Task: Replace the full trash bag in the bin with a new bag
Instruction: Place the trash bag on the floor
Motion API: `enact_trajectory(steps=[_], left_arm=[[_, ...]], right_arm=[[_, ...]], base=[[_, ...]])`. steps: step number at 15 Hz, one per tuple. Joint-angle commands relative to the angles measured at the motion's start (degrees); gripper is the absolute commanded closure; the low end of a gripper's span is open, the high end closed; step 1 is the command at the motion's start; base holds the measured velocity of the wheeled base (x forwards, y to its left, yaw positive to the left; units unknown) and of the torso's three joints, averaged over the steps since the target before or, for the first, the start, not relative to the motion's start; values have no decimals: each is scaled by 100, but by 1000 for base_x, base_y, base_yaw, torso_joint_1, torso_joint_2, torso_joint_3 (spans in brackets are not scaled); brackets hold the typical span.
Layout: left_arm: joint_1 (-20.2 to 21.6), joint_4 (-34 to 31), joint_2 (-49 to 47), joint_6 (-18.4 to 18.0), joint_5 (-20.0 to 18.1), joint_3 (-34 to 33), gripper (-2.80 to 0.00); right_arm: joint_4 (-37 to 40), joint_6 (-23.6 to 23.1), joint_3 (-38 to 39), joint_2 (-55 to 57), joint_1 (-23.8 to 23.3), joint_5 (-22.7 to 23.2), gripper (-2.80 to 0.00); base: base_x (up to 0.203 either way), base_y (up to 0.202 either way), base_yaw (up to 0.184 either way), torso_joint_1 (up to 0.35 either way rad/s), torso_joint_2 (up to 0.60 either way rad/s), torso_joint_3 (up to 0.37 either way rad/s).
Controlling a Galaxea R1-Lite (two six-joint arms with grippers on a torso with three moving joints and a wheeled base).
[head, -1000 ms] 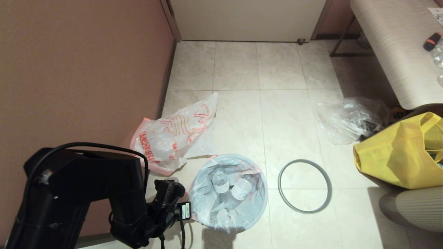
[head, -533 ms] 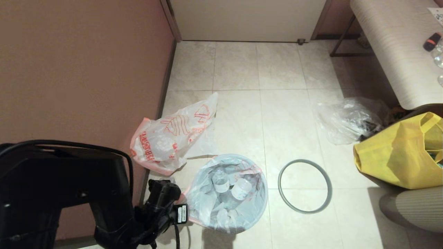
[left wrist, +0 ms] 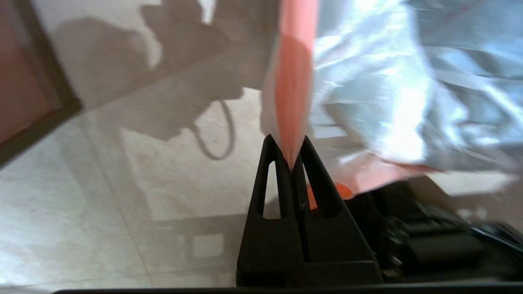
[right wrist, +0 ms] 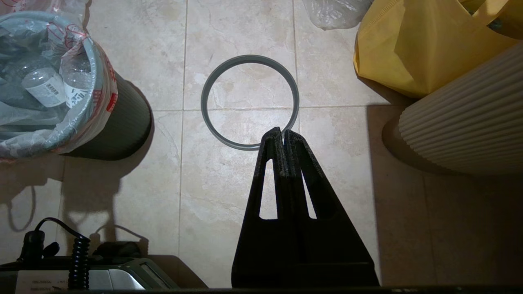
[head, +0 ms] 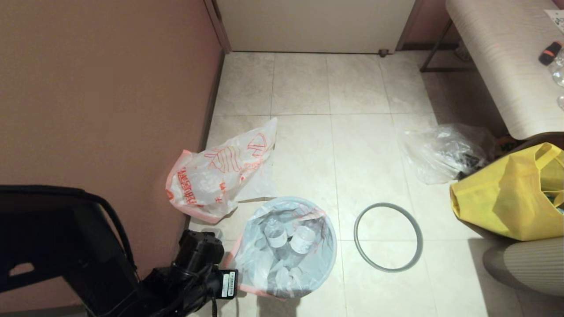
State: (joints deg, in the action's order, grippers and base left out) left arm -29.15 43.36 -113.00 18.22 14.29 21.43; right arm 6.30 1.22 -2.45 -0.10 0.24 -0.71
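Left claw [left wrist: 291, 163] clamped on pink-orange edge of the full trash bag [head: 288, 246], which sits in the bin [right wrist: 122, 122]. Grey ring [head: 388, 237] on floor at bin's 3 o'clock; new bag [head: 216, 174] at 11 o'clock. Right claw [right wrist: 282, 136] closed, empty.

The left arm reaches low at the head view's bottom left, wrist angled down, and the left gripper [left wrist: 291, 153] has its fingers pinched together on a pink-orange plastic edge. The right gripper [right wrist: 282, 136] hangs parked, fingers pressed together, holding nothing.
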Motion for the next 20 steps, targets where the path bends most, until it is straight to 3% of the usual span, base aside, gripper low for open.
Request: enact_trajectory(steps=[1, 5, 10, 13, 16, 20], left_arm=[[-57, -348, 412, 81, -184, 215, 0], [-174, -1412, 599, 284, -490, 1231, 0], [-708, -2498, 305, 803, -564, 2863, 0], [-969, -2528, -87, 1084, -577, 3230, 0], [-1007, -2118, -274, 1122, -850, 3363, 0], [-1023, -2068, -228, 1131, -1020, 3715, 0]], right_arm=[[3, 1, -1, 10, 2, 0, 0], [3, 1, -1, 10, 2, 0, 0], [3, 1, -1, 10, 2, 0, 0], [3, 1, -1, 10, 2, 0, 0], [3, 1, -1, 10, 2, 0, 0], [3, 1, -1, 10, 2, 0, 0]], base=[[0, 0, 0, 0, 0, 0], [0, 0, 0, 0, 0, 0], [0, 0, 0, 0, 0, 0], [0, 0, 0, 0, 0, 0], [0, 0, 0, 0, 0, 0], [0, 0, 0, 0, 0, 0]])
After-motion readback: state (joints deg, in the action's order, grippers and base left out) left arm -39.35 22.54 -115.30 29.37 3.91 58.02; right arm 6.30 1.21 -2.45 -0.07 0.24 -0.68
